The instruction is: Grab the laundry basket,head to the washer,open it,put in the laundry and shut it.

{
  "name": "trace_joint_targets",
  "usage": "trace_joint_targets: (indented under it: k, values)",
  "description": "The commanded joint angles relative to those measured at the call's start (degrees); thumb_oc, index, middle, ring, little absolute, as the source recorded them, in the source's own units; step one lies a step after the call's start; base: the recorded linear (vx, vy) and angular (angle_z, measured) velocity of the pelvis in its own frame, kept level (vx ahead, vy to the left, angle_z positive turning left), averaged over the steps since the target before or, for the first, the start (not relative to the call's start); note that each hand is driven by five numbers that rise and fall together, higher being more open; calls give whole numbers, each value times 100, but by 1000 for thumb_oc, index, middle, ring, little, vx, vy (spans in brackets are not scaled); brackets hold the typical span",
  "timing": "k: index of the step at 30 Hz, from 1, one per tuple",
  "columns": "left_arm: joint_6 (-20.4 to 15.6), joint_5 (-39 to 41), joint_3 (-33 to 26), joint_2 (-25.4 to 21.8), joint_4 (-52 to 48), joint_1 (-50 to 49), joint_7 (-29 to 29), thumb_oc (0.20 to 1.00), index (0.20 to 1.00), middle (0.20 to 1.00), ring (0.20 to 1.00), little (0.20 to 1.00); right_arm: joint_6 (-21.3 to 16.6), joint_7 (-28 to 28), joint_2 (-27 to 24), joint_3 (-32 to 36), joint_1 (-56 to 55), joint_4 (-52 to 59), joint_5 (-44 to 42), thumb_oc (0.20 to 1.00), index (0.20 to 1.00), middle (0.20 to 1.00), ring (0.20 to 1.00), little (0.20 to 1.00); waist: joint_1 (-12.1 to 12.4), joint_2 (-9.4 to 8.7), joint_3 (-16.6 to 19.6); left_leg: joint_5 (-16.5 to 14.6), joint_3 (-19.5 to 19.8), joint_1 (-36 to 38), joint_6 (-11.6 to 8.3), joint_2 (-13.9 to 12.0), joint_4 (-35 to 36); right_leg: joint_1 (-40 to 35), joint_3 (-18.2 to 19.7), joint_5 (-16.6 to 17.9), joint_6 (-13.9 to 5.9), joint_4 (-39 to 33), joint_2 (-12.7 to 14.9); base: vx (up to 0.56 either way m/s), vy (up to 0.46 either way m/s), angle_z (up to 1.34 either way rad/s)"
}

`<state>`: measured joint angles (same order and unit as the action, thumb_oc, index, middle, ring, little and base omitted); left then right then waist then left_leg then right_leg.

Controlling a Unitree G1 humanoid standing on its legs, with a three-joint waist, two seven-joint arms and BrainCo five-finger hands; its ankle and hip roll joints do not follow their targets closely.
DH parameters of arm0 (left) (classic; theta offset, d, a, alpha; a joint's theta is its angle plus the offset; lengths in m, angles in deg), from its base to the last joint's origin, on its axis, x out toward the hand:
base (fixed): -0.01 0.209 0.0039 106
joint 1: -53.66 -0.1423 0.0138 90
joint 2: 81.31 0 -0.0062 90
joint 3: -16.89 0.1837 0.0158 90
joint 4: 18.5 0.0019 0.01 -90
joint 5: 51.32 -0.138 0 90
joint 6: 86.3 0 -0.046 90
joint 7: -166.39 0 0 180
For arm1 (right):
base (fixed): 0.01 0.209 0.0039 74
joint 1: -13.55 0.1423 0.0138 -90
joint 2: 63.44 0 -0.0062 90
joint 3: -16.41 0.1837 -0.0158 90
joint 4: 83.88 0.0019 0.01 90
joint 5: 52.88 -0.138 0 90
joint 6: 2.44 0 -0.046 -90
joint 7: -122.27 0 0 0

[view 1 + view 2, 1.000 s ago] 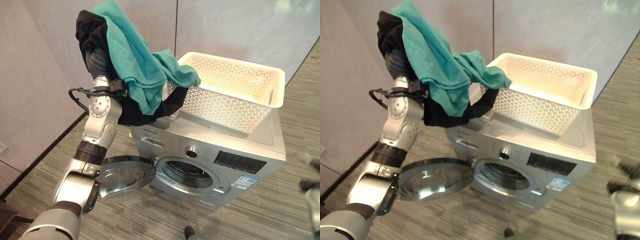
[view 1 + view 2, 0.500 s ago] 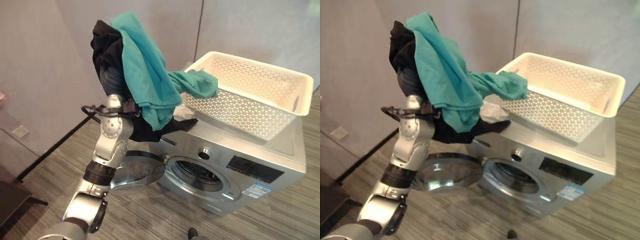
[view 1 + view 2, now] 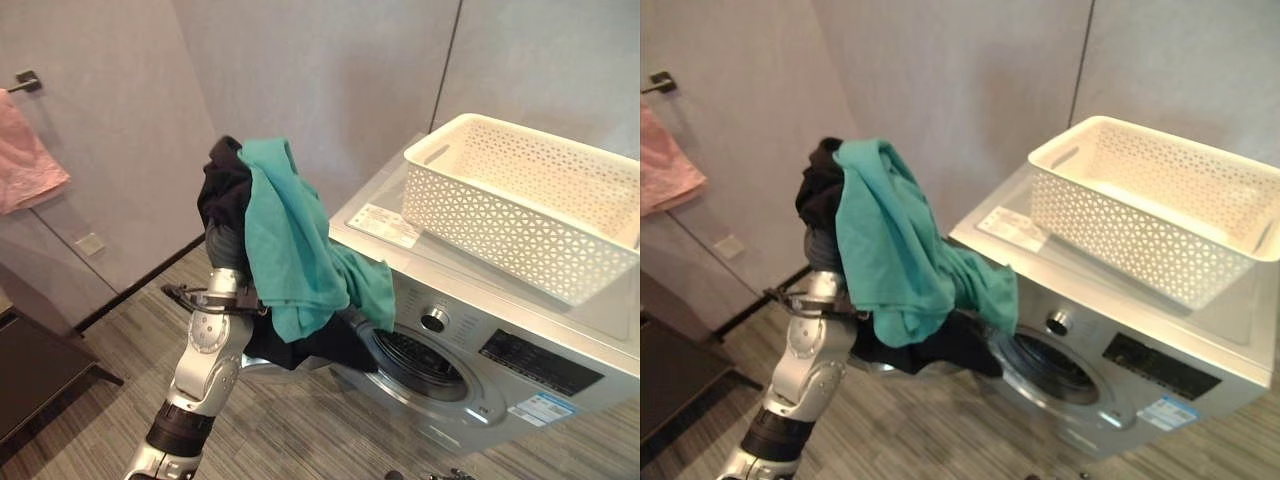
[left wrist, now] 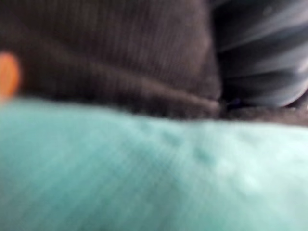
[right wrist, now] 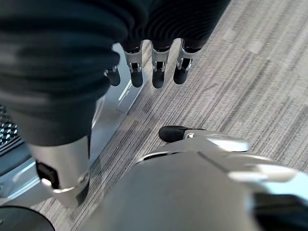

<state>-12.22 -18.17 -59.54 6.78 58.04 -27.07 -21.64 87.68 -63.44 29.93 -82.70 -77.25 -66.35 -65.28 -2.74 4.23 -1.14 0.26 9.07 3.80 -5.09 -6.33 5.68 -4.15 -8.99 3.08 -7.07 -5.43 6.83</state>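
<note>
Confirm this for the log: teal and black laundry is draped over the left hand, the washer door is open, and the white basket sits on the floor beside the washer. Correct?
Not quite. The white basket sits on top of the washer, not on the floor, as the left eye view shows. The teal and black laundry draped over the left hand and the open door are right.

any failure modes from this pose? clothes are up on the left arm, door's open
1. The teal cloth and the black garment are only draped over the left hand; its fingers are hidden, so the hold is unverified and a piece may slide to the floor.
2. The bundle hangs in front of the washer opening, so aiming blind could snag cloth on the door rim.
3. The basket on top sits near the lid's edge; a bump might shift it.
</note>
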Motion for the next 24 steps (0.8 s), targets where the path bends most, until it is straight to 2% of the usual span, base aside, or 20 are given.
trace_joint_targets:
  k: [1, 6, 14, 17, 20, 21, 23, 24]
  values:
    - [-140, 213, -406, -250, -619, 181, 311, 200, 200, 200, 200, 200, -79, 30, 125, -79, 262, -281, 177, 1000, 1000, 1000, 1000, 1000, 121, -434, 49, -691, -438, 367, 305, 196, -189, 170, 155, -374, 1, 334, 239, -41, 27, 10]
    - [83, 442, -300, -341, -395, -764, 647, 200, 200, 200, 200, 200, -114, 59, 156, -178, 163, -11, 358, 1000, 1000, 1000, 1000, 1000, 283, -557, -29, -727, -363, 181, 360, 287, -379, 191, 85, -282, -57, 295, 339, -56, 41, 13]
    - [238, 536, -241, -348, 377, -1468, 795, 200, 200, 200, 200, 200, -62, 99, 131, -271, 158, 300, 547, 1000, 1000, 1000, 1000, 1000, 418, -714, -256, -1088, -536, -238, 622, 633, -1116, 543, 343, -20, -214, 423, 621, -115, 95, -5]
    - [270, 208, -51, -462, 1211, -1503, 996, 200, 200, 200, 200, 200, -33, 128, 116, -228, 196, 433, 549, 1000, 1000, 1000, 1000, 1000, 327, -785, -314, -1260, -741, -330, 765, 818, -1374, 717, 525, 259, -347, 453, 810, -145, 173, -10]
    - [304, 83, 66, -311, 2150, -1391, 978, 200, 200, 200, 200, 200, 2, 177, 96, -248, 275, 564, 635, 1000, 1000, 1000, 1000, 1000, 252, -832, -388, -1369, -930, -408, 918, 1011, -1491, 990, 796, 579, -464, 462, 988, -159, 219, -46]
    - [290, -64, 132, -274, 2453, -1346, 1048, 200, 200, 200, 200, 200, 20, 193, 57, -286, 344, 584, 758, 1000, 1000, 1000, 1000, 1000, 196, -845, -441, -1423, -1014, -437, 1012, 1146, -1528, 1169, 952, 775, -508, 462, 1106, -129, 243, -61]
    - [299, -98, 152, -255, 2566, -1335, 1077, 200, 200, 200, 200, 200, 30, 189, 44, -305, 368, 574, 837, 1000, 1000, 1000, 1000, 1000, 181, -852, -457, -1444, -1098, -442, 1046, 1176, -1531, 1262, 1028, 826, -524, 466, 1133, -66, 155, -56]
    - [315, -12, 145, -178, 2697, -1332, 1074, 200, 200, 200, 200, 200, 60, 205, 21, -317, 409, 574, 949, 1000, 1000, 1000, 1000, 1000, 164, -837, -525, -1478, -1228, -395, 1122, 1210, -1517, 1418, 1017, 957, -544, 476, 1195, -53, 131, -34]
